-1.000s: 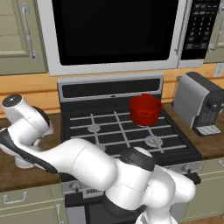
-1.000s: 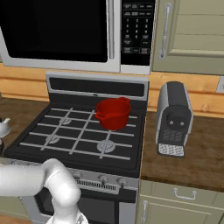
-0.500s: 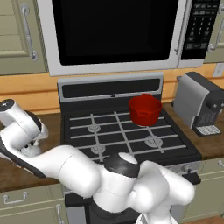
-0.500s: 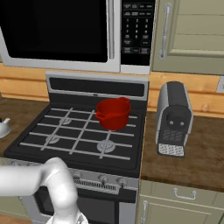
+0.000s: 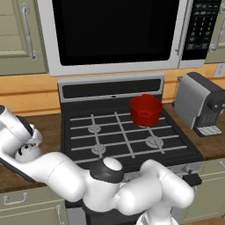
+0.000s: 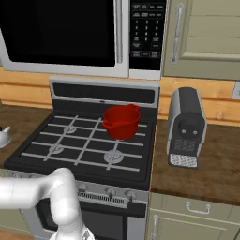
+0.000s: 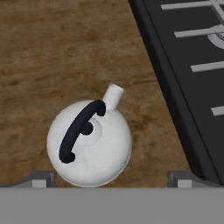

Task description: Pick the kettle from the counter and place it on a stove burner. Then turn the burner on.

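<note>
The kettle [image 7: 89, 142] is seen upright on the bench [image 7: 52, 52], just left of the stove [image 7: 192, 78], in the hand view. The hand [image 7: 109, 178] is spread wide, nothing gripped. A red pot [image 6: 121, 121] is caught on a back burner [image 6: 114, 157] in the right base view.

The arm [image 5: 57, 171] swings lower and further left over the tabletop [image 5: 48, 127], its elbow sinking toward the stove's [image 5: 127, 136] front edge.
</note>
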Available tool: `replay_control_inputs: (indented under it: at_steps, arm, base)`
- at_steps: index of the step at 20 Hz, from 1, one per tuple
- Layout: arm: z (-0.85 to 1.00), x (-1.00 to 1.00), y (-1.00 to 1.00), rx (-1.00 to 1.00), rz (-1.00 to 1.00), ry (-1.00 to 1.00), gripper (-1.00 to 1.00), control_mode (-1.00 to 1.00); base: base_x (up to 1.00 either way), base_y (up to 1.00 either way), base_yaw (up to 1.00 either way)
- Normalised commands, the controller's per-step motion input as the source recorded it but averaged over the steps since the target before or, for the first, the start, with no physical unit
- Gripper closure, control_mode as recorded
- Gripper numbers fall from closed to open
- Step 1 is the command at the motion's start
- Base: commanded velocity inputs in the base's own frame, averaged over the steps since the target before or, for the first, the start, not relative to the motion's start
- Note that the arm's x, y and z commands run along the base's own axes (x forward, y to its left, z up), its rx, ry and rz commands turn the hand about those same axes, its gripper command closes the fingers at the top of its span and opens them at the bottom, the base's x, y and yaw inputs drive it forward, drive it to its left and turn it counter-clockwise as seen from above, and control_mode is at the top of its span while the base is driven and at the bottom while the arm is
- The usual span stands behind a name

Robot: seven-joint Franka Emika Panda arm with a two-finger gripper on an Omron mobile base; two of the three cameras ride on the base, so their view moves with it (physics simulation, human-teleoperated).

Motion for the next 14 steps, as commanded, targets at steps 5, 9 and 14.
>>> replay_control_inputs:
  at_steps: [5,9,14]
  arm:
    - [-0.15,0.33,0.12,0.00,-0.09,0.00,-1.00,-1.00]
    - [-0.39,0.27,0.01,0.00,-0.09,0.00,-1.00,-1.00]
    - [-0.28,0.30,0.06,0.00,-0.08,0.00,-1.00,-1.00]
  base:
    - [0.00,0.00,0.00]
    - [0.00,0.00,0.00]
    - [0.00,0.00,0.00]
